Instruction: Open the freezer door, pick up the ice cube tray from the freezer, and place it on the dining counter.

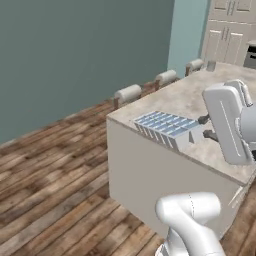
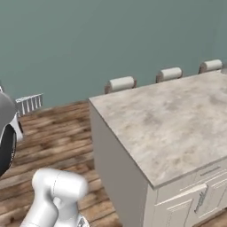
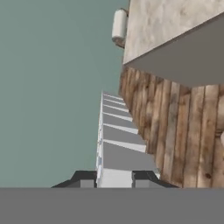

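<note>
The pale blue-white ice cube tray (image 3: 117, 140) sticks straight out from my gripper (image 3: 116, 180), which is shut on its near end, one dark fingertip on each side. Below the tray lies the wooden floor, with the corner of the dining counter (image 3: 170, 22) ahead and to the right. In the left base view the ice cube tray (image 1: 167, 127) hangs level at the height of the dining counter (image 1: 195, 97) by its near edge, with the gripper (image 1: 205, 127) at its right end. In the right base view the ice cube tray (image 2: 29, 104) floats left of the dining counter (image 2: 168, 115).
Round-backed stools (image 1: 127, 93) (image 2: 122, 83) line the counter's far edge along the teal wall (image 1: 75, 50). Cream cabinets (image 1: 230, 35) and a dark appliance (image 1: 251, 56) stand at the back right. Wooden floor (image 2: 62, 128) spreads to the left of the counter's cream base (image 2: 195, 197).
</note>
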Tool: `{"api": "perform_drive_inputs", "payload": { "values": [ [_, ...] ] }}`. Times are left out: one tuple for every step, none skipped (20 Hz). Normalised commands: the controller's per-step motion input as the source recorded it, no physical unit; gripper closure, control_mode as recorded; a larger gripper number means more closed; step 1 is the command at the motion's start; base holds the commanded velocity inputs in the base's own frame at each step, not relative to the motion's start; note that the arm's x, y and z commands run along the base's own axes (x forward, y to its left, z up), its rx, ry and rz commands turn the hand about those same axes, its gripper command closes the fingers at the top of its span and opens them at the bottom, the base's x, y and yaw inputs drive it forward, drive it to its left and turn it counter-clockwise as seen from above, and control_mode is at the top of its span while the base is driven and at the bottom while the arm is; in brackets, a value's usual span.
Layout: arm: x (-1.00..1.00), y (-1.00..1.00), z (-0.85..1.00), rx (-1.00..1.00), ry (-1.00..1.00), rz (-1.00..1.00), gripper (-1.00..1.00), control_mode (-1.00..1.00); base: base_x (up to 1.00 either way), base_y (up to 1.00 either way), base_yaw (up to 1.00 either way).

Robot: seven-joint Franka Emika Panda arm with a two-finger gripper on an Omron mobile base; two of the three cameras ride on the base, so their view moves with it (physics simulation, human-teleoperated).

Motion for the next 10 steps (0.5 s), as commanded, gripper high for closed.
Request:
{"api": "perform_drive_inputs", "payload": {
  "values": [
    [0.0,0.0,0.0,0.0,0.0,0.0,1.0,1.0,0.74,0.93,-0.33],
    [0.0,0.0,0.0,0.0,0.0,0.0,1.0,1.0,0.74,0.95,-0.34],
    [0.0,0.0,0.0,0.0,0.0,0.0,1.0,1.0,0.75,0.97,-0.34],
    [0.0,0.0,0.0,0.0,0.0,0.0,1.0,1.0,0.71,1.0,-0.35],
    [0.0,0.0,0.0,0.0,0.0,0.0,1.0,1.0,0.75,1.0,-0.35],
    [0.0,0.0,0.0,0.0,0.0,0.0,1.0,1.0,0.6,1.0,-0.35],
    [0.0,0.0,0.0,0.0,0.0,0.0,1.0,1.0,0.55,0.96,-0.35],
    [0.0,0.0,0.0,0.0,0.0,0.0,1.0,1.0,0.51,0.94,-0.36],
    [0.0,0.0,0.0,0.0,0.0,0.0,1.0,1.0,0.37,0.91,-0.37],
    [0.0,0.0,0.0,0.0,0.0,0.0,1.0,1.0,0.39,0.88,-0.37]
  ]
}}
